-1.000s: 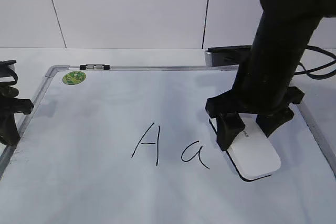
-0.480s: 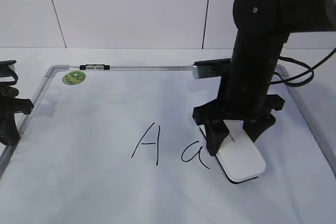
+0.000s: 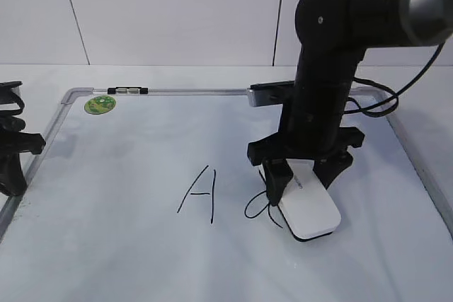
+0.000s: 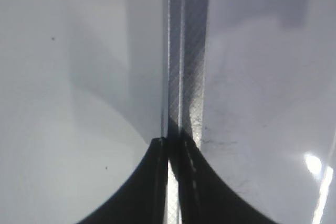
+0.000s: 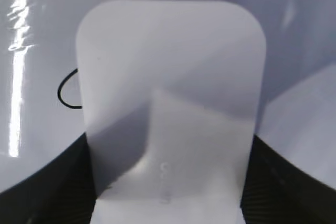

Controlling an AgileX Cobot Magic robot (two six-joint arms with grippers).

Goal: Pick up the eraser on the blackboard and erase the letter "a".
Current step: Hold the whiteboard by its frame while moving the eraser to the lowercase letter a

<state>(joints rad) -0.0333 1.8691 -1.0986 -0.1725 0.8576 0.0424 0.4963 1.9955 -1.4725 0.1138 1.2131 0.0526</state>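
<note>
My right gripper (image 3: 301, 175) is shut on the white eraser (image 3: 309, 208) and presses it flat on the blackboard (image 3: 127, 245). The eraser's left edge covers the right part of the letter "a" (image 3: 255, 208); only its loop and tail end still show. In the right wrist view the eraser (image 5: 170, 103) fills the frame between the black fingers (image 5: 168, 182), and the loop of the "a" (image 5: 67, 92) peeks out on its left. My left gripper (image 3: 10, 153) is shut and empty over the board's left frame rail (image 4: 184, 66).
A capital "A" (image 3: 199, 193) is drawn left of the small "a". A round green sticker (image 3: 100, 105) and a small black clip (image 3: 127, 90) sit at the board's far left corner. A black cable (image 3: 410, 90) hangs behind the right arm.
My right gripper has carried the eraser leftward and down, from well right of the "a" to over its right side. The left arm has not moved.
</note>
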